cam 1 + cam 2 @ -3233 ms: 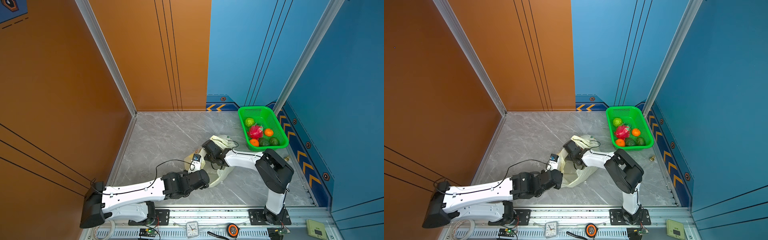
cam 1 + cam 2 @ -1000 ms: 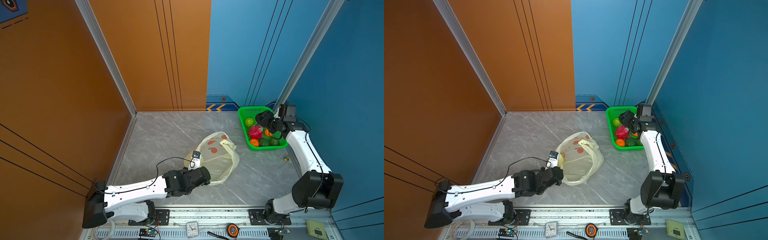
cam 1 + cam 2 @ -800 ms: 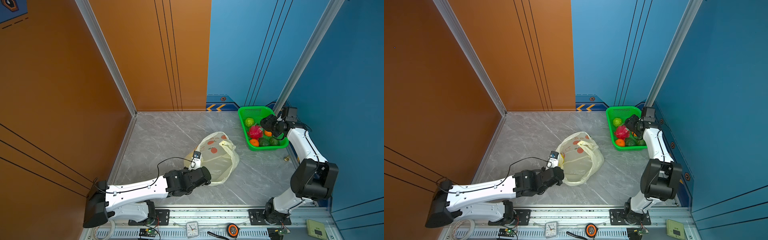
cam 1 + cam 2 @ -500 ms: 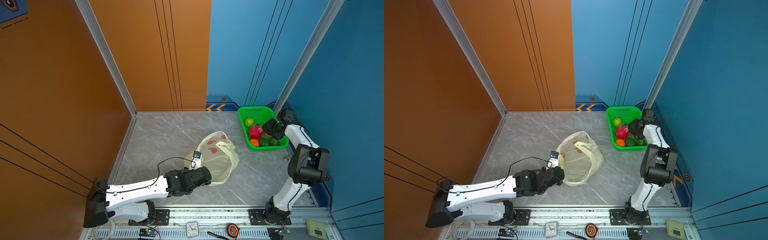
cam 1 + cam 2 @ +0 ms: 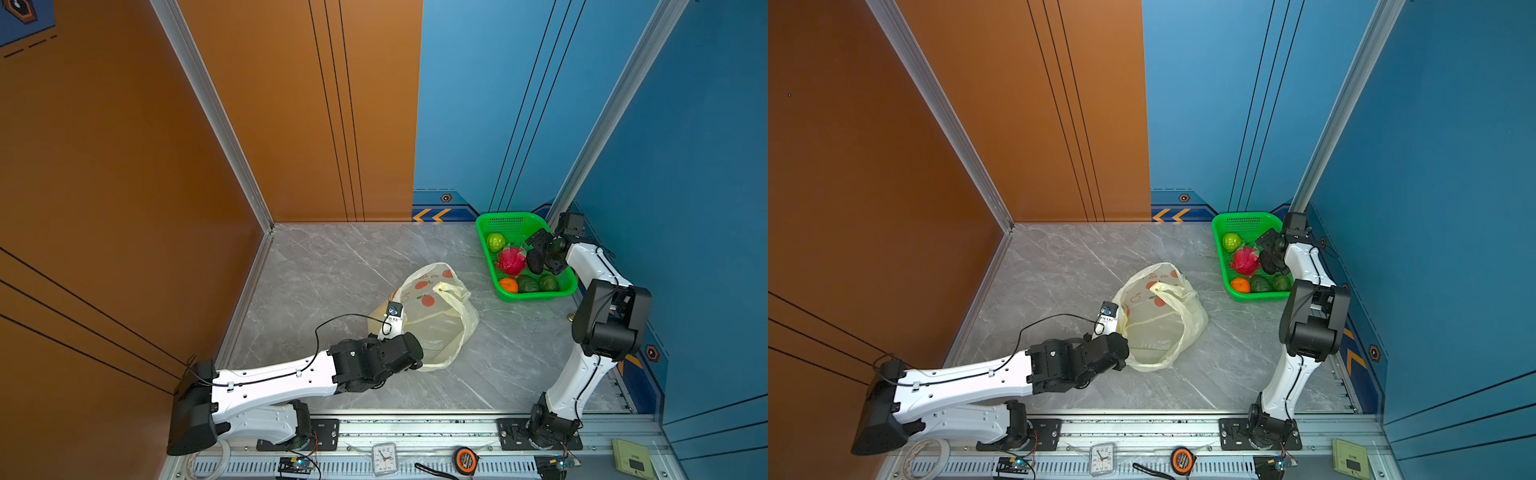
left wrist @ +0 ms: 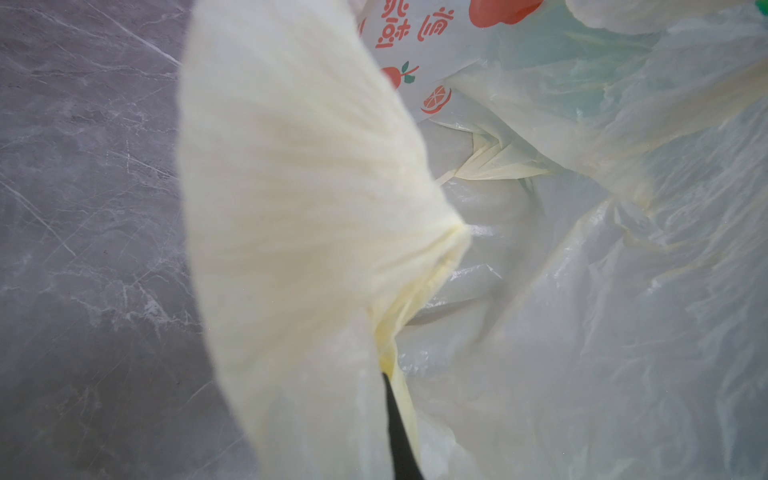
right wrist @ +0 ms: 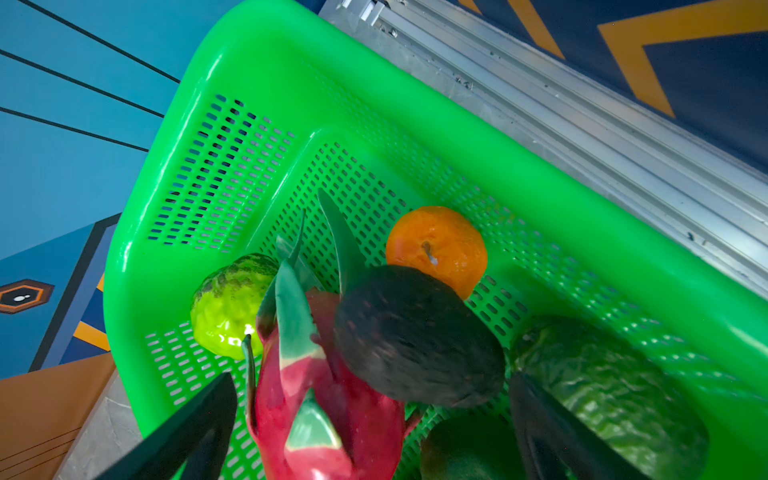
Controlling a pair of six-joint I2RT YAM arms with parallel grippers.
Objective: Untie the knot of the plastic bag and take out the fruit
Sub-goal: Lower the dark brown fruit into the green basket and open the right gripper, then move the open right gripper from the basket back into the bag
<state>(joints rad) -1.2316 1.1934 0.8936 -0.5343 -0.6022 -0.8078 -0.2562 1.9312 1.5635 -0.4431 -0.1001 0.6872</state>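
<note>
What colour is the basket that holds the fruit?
The basket is bright green with small slots; best seen in the right wrist view.

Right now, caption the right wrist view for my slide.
Open jaws over the green basket, dark avocado loose beside the dragon fruit and an orange.

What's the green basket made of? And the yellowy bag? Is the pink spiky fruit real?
The green basket looks like hard, glossy moulded plastic: bright highlights, neat rows of slots. The plastic bag is thin, crinkly film, half see-through. The dragon fruit seems a toy, maybe painted plastic or foam: smooth, evenly shiny skin, though I can't be sure.
</note>
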